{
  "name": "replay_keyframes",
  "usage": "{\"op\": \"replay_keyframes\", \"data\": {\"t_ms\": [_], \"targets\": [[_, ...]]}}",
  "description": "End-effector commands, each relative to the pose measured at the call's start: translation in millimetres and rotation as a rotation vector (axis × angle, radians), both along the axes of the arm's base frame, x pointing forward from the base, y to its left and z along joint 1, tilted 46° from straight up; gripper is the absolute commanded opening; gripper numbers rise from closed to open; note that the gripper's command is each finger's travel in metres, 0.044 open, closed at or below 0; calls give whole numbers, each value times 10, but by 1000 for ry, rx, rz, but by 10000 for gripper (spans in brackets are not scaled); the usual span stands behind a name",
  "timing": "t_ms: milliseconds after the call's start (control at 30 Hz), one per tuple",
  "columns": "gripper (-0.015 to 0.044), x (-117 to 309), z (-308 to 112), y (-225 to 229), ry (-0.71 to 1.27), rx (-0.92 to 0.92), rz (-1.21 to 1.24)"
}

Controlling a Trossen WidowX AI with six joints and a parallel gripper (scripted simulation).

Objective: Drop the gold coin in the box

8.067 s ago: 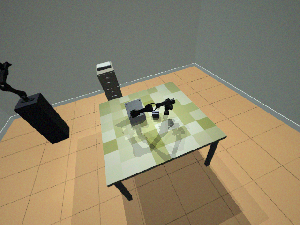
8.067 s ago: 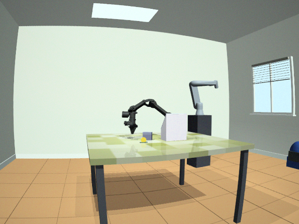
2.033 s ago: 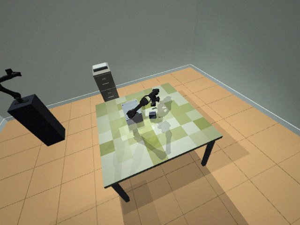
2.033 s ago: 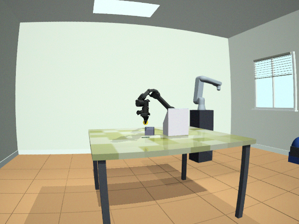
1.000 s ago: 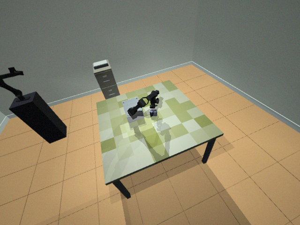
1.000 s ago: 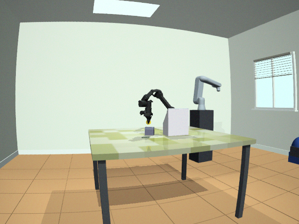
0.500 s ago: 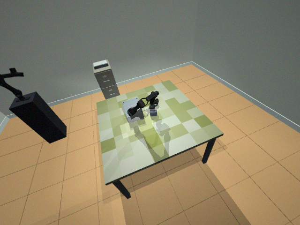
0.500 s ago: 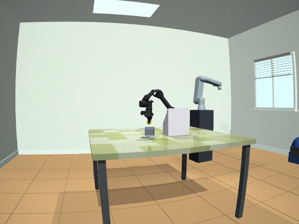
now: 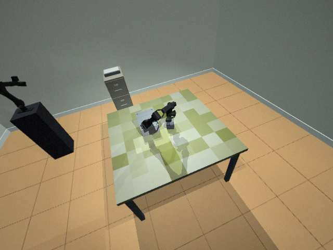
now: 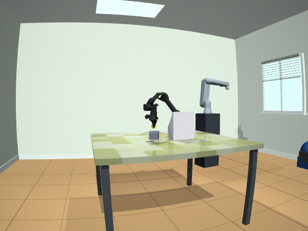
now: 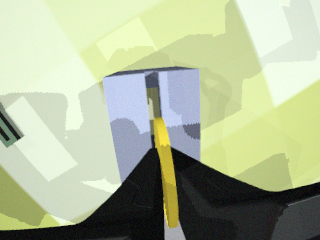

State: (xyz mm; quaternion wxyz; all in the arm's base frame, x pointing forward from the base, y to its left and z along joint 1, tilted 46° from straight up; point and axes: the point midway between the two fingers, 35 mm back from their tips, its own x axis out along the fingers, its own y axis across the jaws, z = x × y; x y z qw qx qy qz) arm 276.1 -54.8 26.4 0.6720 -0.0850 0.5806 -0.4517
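From the top, the claw [image 9: 169,120] points down at the grey slotted box [image 9: 169,125] [image 10: 154,134] [image 11: 127,110]; the coin cannot be made out. From the exterior, the claw [image 10: 154,126] is nearly closed, gripping the gold coin [image 10: 152,126] [image 11: 169,180] at its tips, above and apart from the box. From the wrist, the coin stands edge-on between the claw's fingertips, its far end overlapping the slot [image 11: 154,100] in view; the green holder [image 11: 10,131] lies off to the claw's left in that view.
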Motion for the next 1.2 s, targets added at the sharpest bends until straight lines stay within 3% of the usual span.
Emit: {"op": "replay_keyframes", "data": {"t_ms": [0, 1167], "targets": [[0, -37, -8, -23, 10, -5, 5], [0, -35, -41, -43, 8, -3, 2]]}}
